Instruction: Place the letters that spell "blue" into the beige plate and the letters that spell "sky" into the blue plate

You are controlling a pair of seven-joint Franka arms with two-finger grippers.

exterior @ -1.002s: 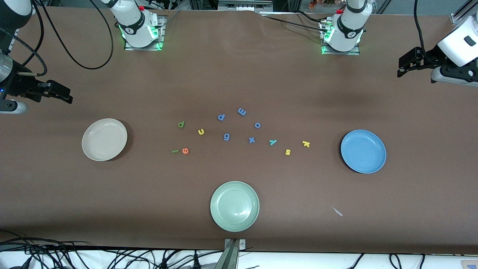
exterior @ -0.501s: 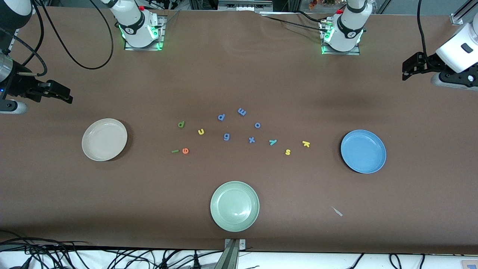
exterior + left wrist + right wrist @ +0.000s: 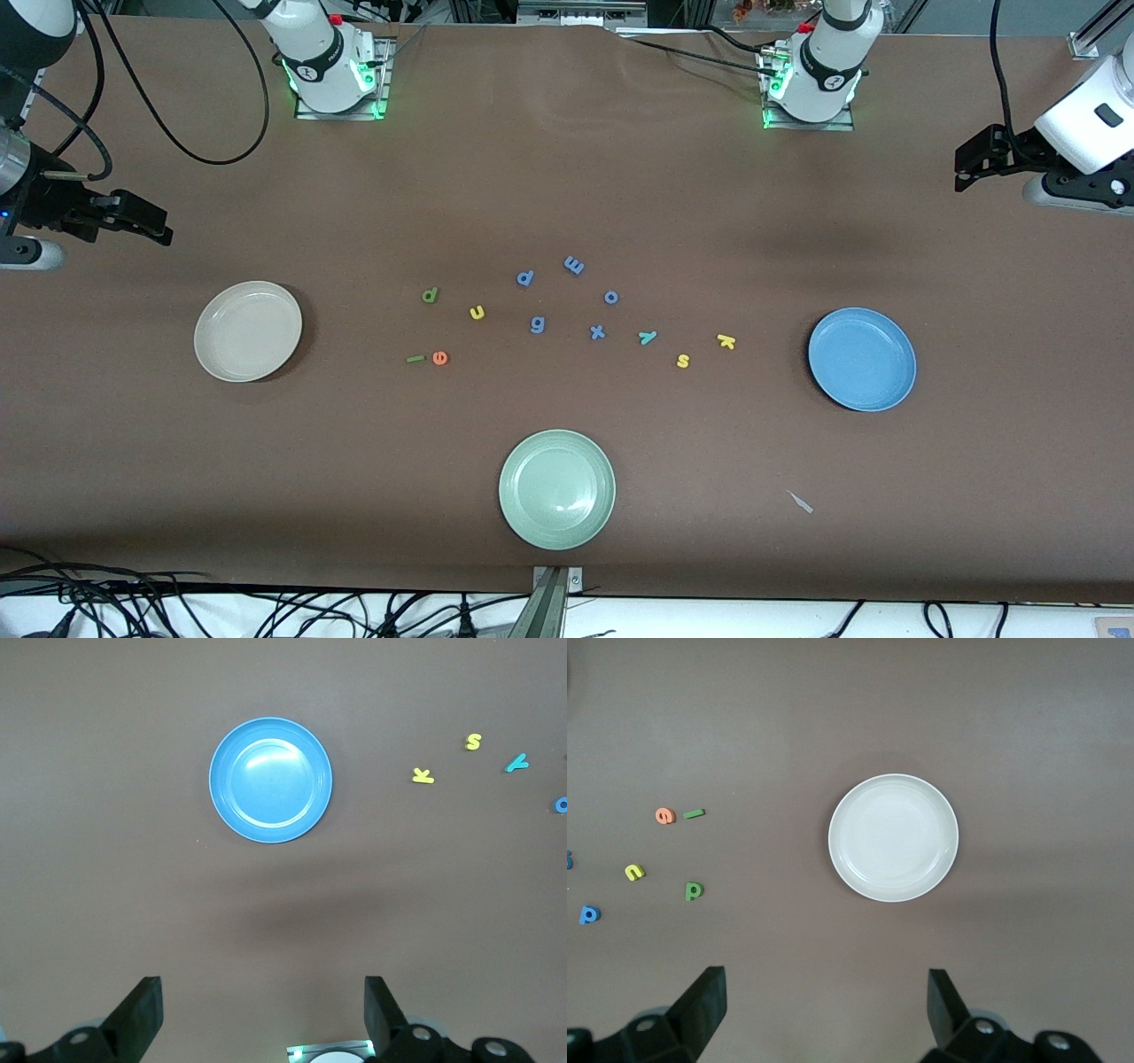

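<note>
A pale green plate [image 3: 556, 489] sits closest to the front camera. Five blue letters [image 3: 538, 325] lie in the middle of the brown table [image 3: 567, 177]. A tiny pale scrap [image 3: 801, 501] lies near the green plate.

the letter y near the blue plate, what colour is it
Teal-green. The letter y shows best in the left wrist view, lying on the table between a blue x and the yellow s.

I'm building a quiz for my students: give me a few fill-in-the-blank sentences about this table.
1. The orange e lies right beside the green ____.
2. The plate nearest the front camera is pale ____.
3. The yellow k lies nearest the ____ plate.
4. All three plates hold ____ letters.

Missing words: l; green; blue; no
</note>
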